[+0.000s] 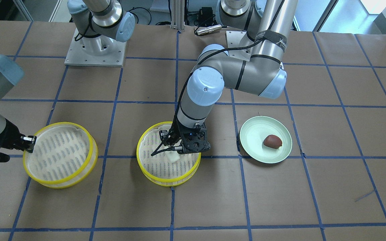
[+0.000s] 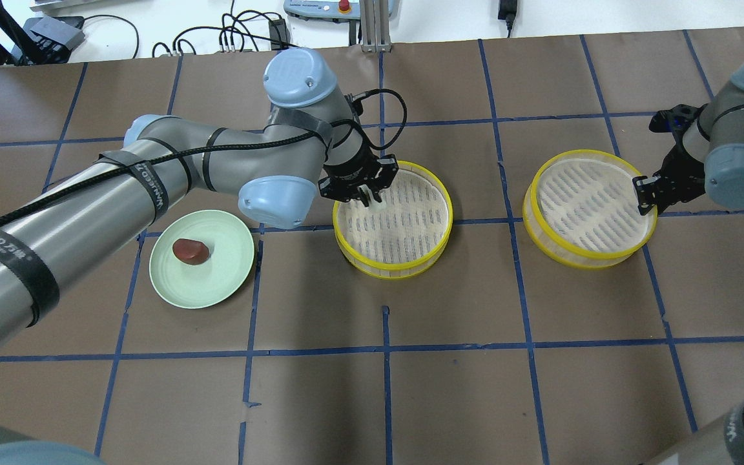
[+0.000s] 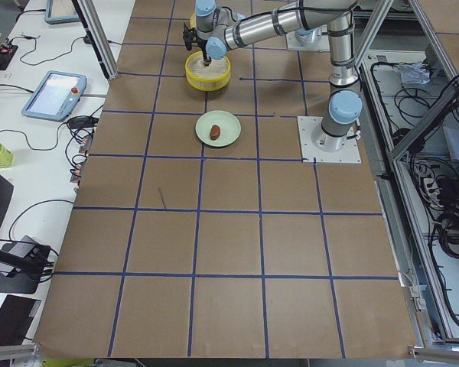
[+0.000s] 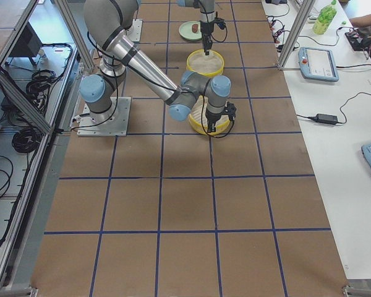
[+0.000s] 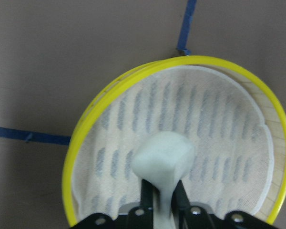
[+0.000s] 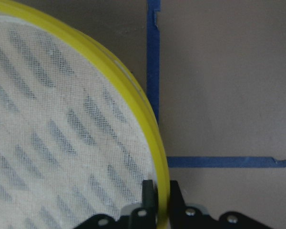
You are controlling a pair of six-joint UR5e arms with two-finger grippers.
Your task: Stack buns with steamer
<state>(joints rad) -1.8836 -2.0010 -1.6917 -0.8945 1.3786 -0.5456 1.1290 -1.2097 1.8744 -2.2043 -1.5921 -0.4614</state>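
The white bun (image 5: 163, 160) was held pinched in the left gripper (image 1: 174, 150), low over the steamer (image 1: 169, 182) at frame centre; placing was judged in hand, with release needed next. The red bun (image 1: 272, 141) was seen on the plate (image 1: 256, 127), centre right. The other steamer (image 1: 59, 184), lower left, was clamped at its rim by the right gripper (image 1: 28, 139)

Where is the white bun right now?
Overhead view, centre: white bun held in the left gripper, just inside the far-left rim of the middle steamer basket; the green plate lies to its left.
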